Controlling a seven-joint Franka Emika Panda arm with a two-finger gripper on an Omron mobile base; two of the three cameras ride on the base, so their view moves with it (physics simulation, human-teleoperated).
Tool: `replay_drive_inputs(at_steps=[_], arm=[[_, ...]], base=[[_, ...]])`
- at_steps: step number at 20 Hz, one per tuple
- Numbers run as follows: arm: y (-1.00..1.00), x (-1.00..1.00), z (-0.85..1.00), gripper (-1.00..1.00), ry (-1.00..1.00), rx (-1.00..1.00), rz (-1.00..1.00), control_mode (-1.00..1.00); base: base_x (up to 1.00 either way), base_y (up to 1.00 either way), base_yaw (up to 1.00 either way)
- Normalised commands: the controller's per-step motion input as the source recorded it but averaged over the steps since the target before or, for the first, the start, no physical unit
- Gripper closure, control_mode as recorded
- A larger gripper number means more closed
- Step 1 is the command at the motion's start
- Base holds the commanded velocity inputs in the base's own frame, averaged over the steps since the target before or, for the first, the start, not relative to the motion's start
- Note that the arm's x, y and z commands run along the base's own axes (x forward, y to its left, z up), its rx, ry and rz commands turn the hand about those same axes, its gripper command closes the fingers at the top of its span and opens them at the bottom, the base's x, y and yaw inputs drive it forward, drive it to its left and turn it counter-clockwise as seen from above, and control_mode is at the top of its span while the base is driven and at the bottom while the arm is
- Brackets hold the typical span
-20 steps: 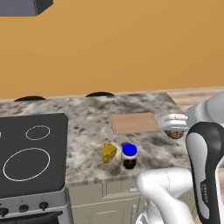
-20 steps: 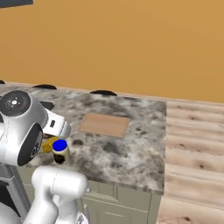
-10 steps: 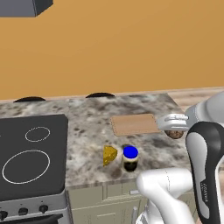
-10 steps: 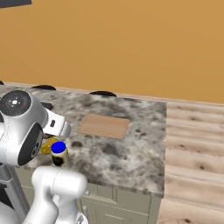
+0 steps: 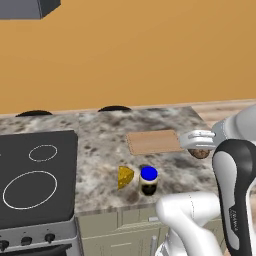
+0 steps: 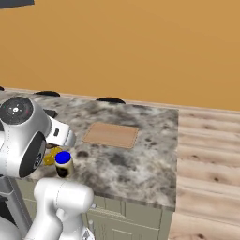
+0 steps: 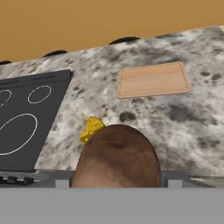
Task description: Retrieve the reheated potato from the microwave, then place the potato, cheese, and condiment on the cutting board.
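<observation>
My gripper (image 5: 200,149) is shut on the potato (image 5: 202,153), a dark-brown lump that hangs just off the right end of the cutting board (image 5: 152,141). In the hand view the potato (image 7: 118,155) bulks large at the bottom, with the board (image 7: 153,80) lying bare beyond it. The cheese (image 5: 125,177) wedge and the blue-lidded condiment (image 5: 148,180) jar stand side by side near the counter's front edge, in front of the board. From the right I see the board (image 6: 111,134), cheese (image 6: 50,157) and condiment (image 6: 63,163). The microwave is out of view.
A black stovetop (image 5: 35,175) takes up the left of the speckled stone counter (image 5: 100,130). An orange wall runs behind. Wooden floor (image 6: 206,154) lies past the counter's right end.
The whole picture is nearly the same as before in both base views. The gripper keeps its hold on the potato beside the board.
</observation>
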Motion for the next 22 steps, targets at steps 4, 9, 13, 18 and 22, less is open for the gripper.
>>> replay_drive_inputs(at_steps=[4,9,13,18,22], arm=[[0.0,0.0,0.0,1.0,0.0,0.0,0.0,1.0],[0.0,0.0,0.0,1.0,0.0,0.0,0.0,1.0],[0.0,0.0,0.0,1.0,0.0,0.0,0.0,-1.0],[0.0,0.0,0.0,1.0,0.0,0.0,0.0,-1.0],[0.0,0.0,0.0,1.0,0.0,0.0,0.0,-1.0]], base=[[0.0,0.0,0.0],[0.0,0.0,0.0],[0.0,0.0,0.0],[0.0,0.0,0.0],[0.0,0.0,0.0]])
